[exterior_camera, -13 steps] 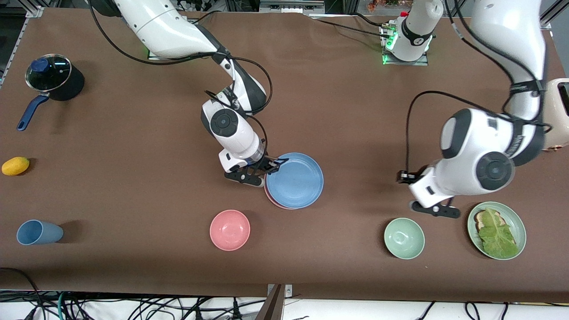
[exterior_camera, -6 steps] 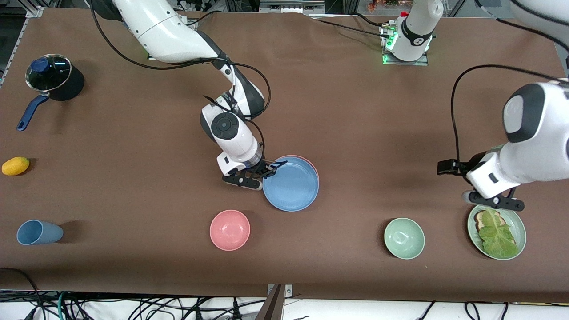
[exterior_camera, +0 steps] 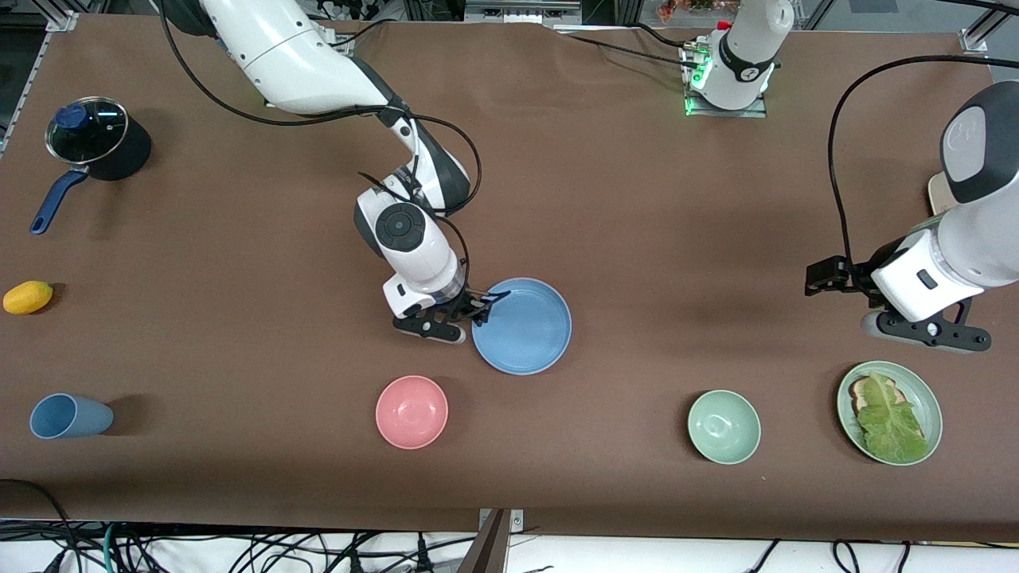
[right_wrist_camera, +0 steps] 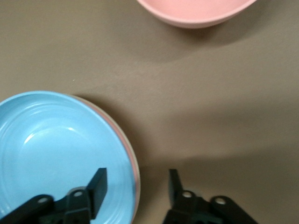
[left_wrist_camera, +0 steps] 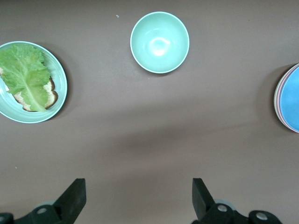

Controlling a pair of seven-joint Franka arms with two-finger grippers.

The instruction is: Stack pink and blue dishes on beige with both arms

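So from the front you only see the blue plate (exterior_camera: 522,325) mid-table, but the right wrist view shows a pink plate (right_wrist_camera: 132,161) edge and a beige plate (right_wrist_camera: 136,173) rim under it: three plates, one stack. Two bowls too, pink bowl (exterior_camera: 411,411) and green bowl (exterior_camera: 724,426). Right gripper (exterior_camera: 474,306) straddles the stack's rim, fingers parted, not pinching. Left gripper (left_wrist_camera: 138,198) hangs spread wide, holding nothing, over bare table near the lettuce plate (exterior_camera: 922,398).

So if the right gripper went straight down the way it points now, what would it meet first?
The rim of the blue plate: the right gripper straddles that edge with open fingers, one over the plate, one over bare table. Its height above the rim is unclear.
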